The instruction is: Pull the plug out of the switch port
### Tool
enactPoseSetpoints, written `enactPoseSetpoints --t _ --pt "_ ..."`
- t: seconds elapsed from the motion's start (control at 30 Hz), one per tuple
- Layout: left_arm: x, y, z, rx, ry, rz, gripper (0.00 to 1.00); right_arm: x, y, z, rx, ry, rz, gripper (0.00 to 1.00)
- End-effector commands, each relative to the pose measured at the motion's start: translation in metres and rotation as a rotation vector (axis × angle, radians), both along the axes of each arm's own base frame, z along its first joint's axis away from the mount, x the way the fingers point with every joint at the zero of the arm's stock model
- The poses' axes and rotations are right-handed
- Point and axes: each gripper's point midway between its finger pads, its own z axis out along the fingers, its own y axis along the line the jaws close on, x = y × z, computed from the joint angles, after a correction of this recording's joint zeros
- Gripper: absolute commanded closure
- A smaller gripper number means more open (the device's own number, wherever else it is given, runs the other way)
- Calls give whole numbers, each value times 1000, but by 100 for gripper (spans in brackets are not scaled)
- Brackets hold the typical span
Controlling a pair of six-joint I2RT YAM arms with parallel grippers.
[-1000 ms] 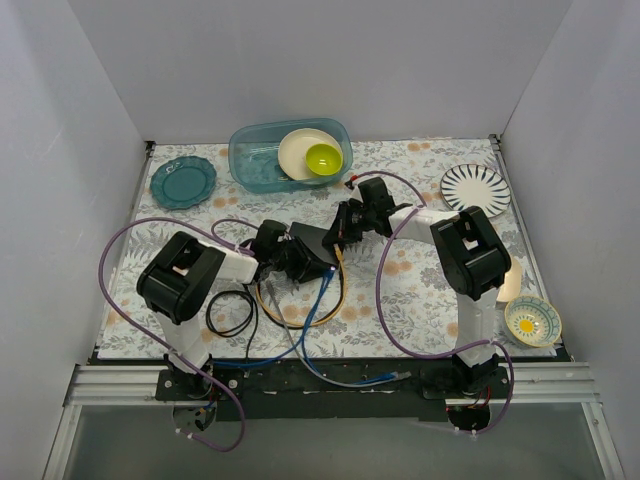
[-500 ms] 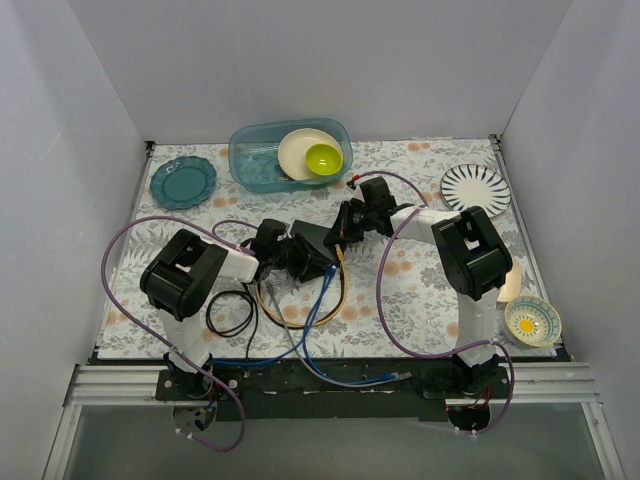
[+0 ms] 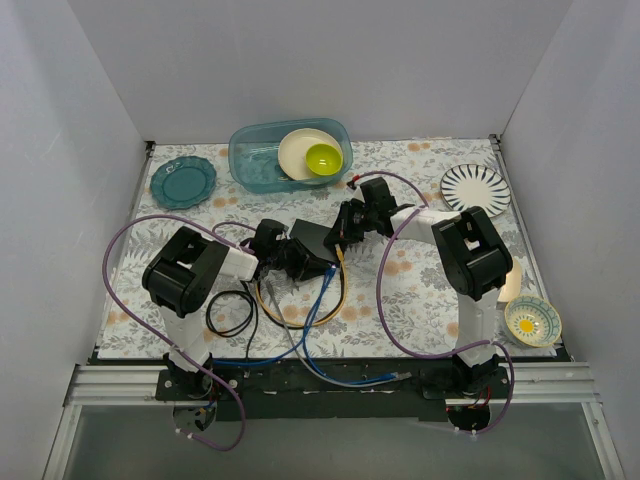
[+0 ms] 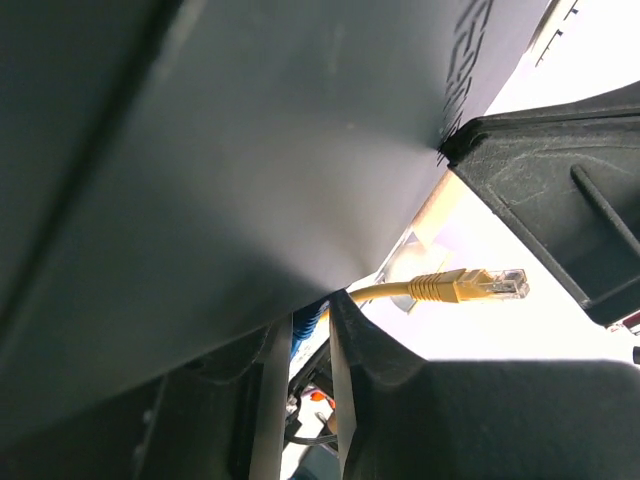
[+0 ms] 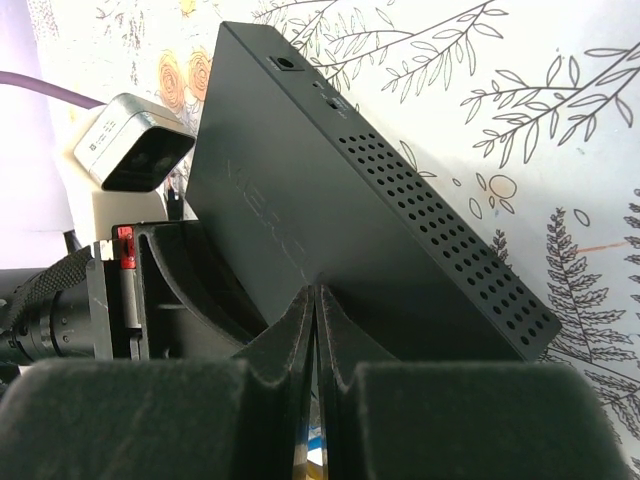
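**Overhead view.** The switch (image 3: 312,238) sits at the centre of the frame, raised between the two arms. It lies below the teal tub (image 3: 252,165) and well apart from it. The left gripper (image 3: 287,257) meets its lower-left side and the right gripper (image 3: 343,230) its upper-right side. A yellow cable (image 3: 341,275) and a blue cable (image 3: 318,295) loop over the flowered table cover (image 3: 420,290) beneath the switch.

**Left wrist view.** The broad dark face of the switch (image 4: 250,150) fills the upper left. At centre right the plug (image 4: 470,287), a clear connector on a yellow boot, hangs in open air, out of any socket and touching nothing. The left fingers (image 4: 450,420) stand narrow at the bottom edge, with the blue cable showing through the slit between them. The switch lies close against them. Whether they actually pinch it cannot be told from here.

**Right wrist view.** The switch (image 5: 330,230) stands tilted on one long edge, its perforated side facing right. The right gripper (image 5: 315,300) is closed, its pads pressed together along a single seam, bottom centre, in front of the switch. The left arm's camera housing (image 5: 135,150) shows at the upper left, just beside the switch.
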Motion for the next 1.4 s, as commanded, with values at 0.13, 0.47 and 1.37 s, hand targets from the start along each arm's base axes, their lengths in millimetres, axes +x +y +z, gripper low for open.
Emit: enactPoseSetpoints --t 0.13,0.47,1.37 --pt "-30 48 -72 272 115 51 100 -55 -53 -87 -290 217 -20 91" --pt "-78 66 -72 257 131 5 100 -50 -55 -89 -296 217 -29 91" --pt "-72 106 -41 333 52 68 96 -67 -54 -73 -284 144 13 83"
